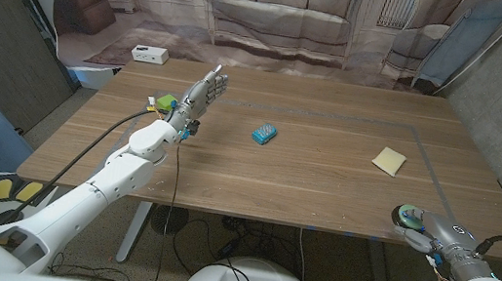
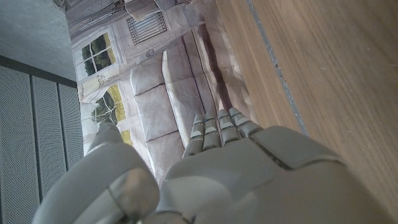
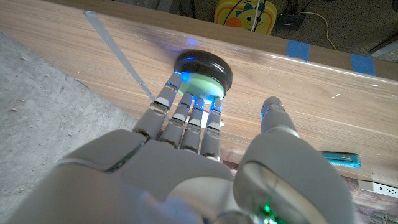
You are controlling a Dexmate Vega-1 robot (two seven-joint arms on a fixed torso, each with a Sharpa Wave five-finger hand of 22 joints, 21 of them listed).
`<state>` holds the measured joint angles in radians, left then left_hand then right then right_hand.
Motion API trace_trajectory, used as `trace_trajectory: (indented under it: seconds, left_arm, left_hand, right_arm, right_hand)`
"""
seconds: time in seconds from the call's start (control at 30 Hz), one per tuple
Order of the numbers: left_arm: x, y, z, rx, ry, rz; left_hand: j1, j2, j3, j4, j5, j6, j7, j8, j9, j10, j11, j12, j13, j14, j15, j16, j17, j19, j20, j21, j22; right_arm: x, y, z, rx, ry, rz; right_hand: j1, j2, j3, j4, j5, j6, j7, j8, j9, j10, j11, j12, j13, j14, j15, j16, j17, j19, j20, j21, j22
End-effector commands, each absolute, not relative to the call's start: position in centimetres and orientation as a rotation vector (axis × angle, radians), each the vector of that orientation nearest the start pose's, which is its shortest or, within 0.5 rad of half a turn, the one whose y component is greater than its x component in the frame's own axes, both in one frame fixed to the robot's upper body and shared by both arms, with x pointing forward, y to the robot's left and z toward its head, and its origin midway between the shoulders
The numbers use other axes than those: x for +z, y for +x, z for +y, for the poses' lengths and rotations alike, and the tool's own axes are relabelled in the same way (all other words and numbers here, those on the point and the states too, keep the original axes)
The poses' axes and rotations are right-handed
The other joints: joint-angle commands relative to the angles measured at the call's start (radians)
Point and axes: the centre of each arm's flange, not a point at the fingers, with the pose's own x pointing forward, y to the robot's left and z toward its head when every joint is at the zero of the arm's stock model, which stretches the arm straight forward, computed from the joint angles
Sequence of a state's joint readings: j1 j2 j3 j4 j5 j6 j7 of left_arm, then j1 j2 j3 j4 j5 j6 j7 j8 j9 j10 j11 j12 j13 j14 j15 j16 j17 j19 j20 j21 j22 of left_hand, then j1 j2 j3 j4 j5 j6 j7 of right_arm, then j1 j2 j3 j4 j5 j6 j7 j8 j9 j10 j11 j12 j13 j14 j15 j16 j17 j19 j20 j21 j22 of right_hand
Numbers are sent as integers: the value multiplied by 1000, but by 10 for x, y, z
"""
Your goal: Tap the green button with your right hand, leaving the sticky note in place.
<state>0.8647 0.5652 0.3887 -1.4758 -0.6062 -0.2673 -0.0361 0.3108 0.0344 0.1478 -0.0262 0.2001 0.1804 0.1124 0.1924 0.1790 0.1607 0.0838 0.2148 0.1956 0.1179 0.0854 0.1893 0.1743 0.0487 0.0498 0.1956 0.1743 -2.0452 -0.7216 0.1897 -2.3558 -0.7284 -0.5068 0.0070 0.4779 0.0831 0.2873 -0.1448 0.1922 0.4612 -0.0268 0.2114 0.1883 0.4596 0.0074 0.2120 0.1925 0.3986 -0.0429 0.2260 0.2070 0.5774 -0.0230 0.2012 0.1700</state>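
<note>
Green and round in its black base, the plastic button (image 3: 200, 73) sits at the desk's (image 1: 323, 185) near right corner, with the right hand's (image 1: 435, 233) straight, close-set fingers (image 3: 186, 106) on its top, holding nothing. The tap looks underway, with lifting off still left. The pale yellow square sticky note (image 1: 389, 160) lies untouched toward the right edge, and the left hand (image 1: 200, 96) stands empty with fingers extended near the far left corner.

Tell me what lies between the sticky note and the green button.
Only bare wood: in the head view the sticky note sits apart from the green button, nothing between.
</note>
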Motion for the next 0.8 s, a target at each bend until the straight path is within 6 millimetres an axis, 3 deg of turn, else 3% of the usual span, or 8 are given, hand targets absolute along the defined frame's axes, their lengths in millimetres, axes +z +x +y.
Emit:
trace_trajectory:
  seconds: [0.03, 0.8]
  left_arm:
    - [5, 622, 258, -310, 47, -674]
    - [3, 621, 260, -307, 41, -681]
  left_hand:
    - [2, 14, 2, -6, -3, 9, -4, -1, 2, 4, -6, -3, 2, -1, -5, -2, 5, -7, 5, 1, 5]
    - [1, 15, 1, -8, -3, 10, -4, -1, 2, 6, -5, -2, 2, -2, -4, -2, 5, -7, 7, 1, 5]
  right_arm:
    - [-175, 379, -369, -233, -1377, -50]
    - [-161, 368, -365, -297, -1380, -107]
  right_hand:
    - [-7, 1, 7, 2, 0, 7, 0, 7, 3, 5, -2, 4, 5, 7, -16, 9, 4, 8, 1, 5, 2]
    - [-9, 1, 12, 1, -1, -3, -8, -1, 2, 3, -5, -1, 5, 8, -18, 5, 3, 9, 2, 2, 2]
